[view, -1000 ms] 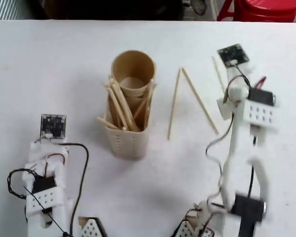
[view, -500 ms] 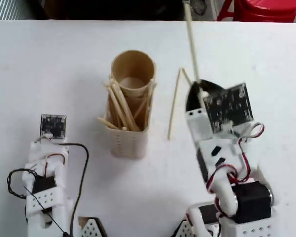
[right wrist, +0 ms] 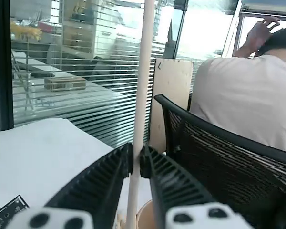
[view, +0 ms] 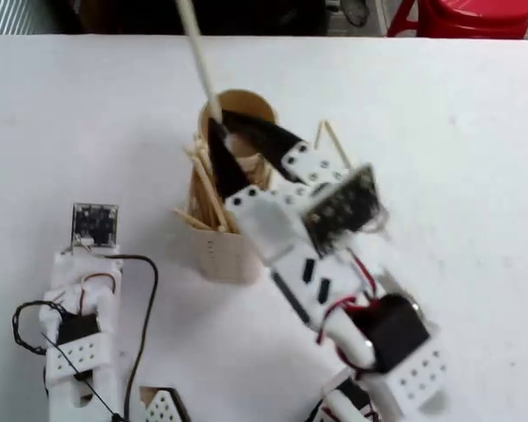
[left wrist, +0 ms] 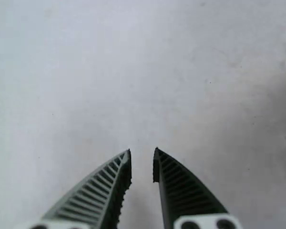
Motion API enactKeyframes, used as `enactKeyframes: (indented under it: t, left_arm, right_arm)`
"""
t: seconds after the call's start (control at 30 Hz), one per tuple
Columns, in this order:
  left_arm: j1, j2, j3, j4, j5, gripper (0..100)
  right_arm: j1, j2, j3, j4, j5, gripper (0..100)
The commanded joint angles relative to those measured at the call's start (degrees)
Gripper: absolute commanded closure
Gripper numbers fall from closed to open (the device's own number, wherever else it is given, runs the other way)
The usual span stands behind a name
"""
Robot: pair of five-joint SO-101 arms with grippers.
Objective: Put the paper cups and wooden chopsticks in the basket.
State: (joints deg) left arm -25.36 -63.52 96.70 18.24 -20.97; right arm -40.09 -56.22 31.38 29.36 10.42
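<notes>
High view: the right claw (view: 216, 123) is clamped tight on a chopstick (view: 194, 48), the stick standing near upright over the basket (view: 220, 255) with the cup (view: 255, 101) inside. Drop-in step, by the look: next, lower and release. Left claw (left wrist: 142, 162) slightly parted, empty, above the table (left wrist: 133, 71).

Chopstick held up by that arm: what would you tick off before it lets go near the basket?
1. Right gripper shut on the chopstick: ok.
2. Chopstick's lower end over the basket: cannot tell, the arm hides it.
3. Basket upright, paper cup inside: ok.
4. Left gripper away, over bare table: ok.
5. Nothing left out: not ok, two chopsticks lie on the table.
</notes>
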Motion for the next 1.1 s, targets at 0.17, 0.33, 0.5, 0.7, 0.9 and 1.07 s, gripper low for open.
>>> enactKeyframes:
  t: [0.17,0.33,0.5,0.7,0.9,1.07]
  left_arm:
    - [-0.5,-0.9,-0.1,0.1,-0.7,90]
    - [-0.5,-0.9,-0.1,0.1,-0.7,90]
    - [-0.5,-0.9,-0.1,0.1,-0.7,90]
    - [-0.5,-0.9,-0.1,0.1,-0.7,90]
    - [-0.5,-0.9,-0.1,0.1,-0.7,90]
    - [-0.5,-0.9,-0.1,0.1,-0.7,90]
  right_arm:
    - [-0.2,5.8,-0.4,-1.5,-0.4,97.5]
    - [-0.2,6.5,-0.4,-0.4,-0.4,84.1]
    - [0.5,6.5,-0.7,3.5,0.1,85.1]
    - [11.6,2.5,-3.0,20.7,8.2,84.8]
    - [33.6,0.1,-0.5,35.6,26.0,85.0]
    - [44.5,9.2,7.6,28.7,38.9,84.8]
